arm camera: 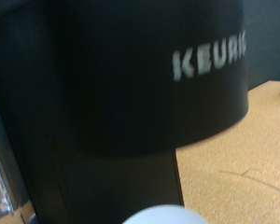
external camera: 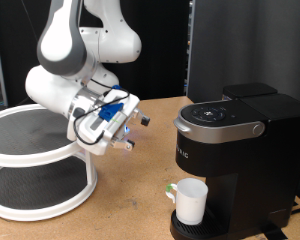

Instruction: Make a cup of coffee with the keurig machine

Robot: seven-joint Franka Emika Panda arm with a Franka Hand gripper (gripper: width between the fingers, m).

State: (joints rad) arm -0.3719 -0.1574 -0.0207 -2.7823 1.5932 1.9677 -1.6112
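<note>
The black keurig machine stands at the exterior view's right, its silver-grey lid handle down. The white cup stands on the machine's round drip base under the spout. My gripper hangs in the air to the exterior view's left of the machine, at about lid height, and points towards it. Nothing shows between its fingers. The wrist view shows the machine's black front with white lettering and the cup's rim at the picture's edge. No fingers show in the wrist view.
A two-tier round white rack with dark shelves stands at the exterior view's left on the wooden table. A dark panel stands behind the machine.
</note>
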